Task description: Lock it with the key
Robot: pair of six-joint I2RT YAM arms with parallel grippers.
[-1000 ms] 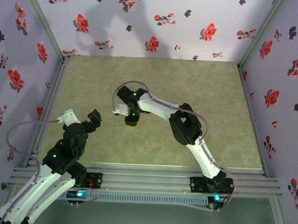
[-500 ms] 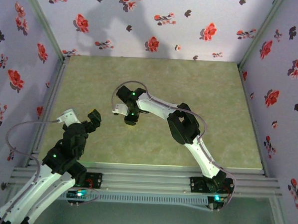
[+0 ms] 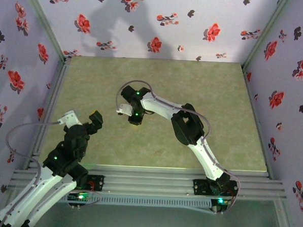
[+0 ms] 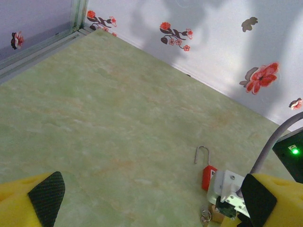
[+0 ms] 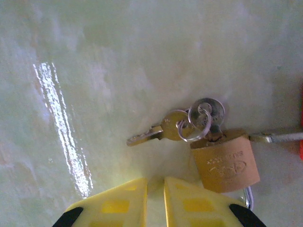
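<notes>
A brass padlock (image 5: 226, 161) lies on the green table with a key standing in its base. A ring (image 5: 199, 118) joins that key to a second brass key (image 5: 151, 133), which lies flat, pointing left. My right gripper (image 5: 155, 182) hovers just short of the keys; its yellow fingers are nearly together with nothing between them. In the top view the right gripper (image 3: 135, 117) points down at mid-table and covers the lock. The left wrist view shows the brass padlock (image 4: 217, 213) under the right wrist. My left gripper (image 4: 154, 196) is open and empty, well short of it, near the left side (image 3: 94, 120).
A red padlock (image 4: 209, 176) with an open wire shackle (image 4: 202, 153) lies right beside the brass one. The edge of its body reaches into the right wrist view. Flowered walls (image 3: 156, 22) enclose the table on three sides, with an aluminium rail (image 3: 50, 103) on the left.
The right gripper has shifted slightly to the right and away over the padlock. The left arm has stayed still.
</notes>
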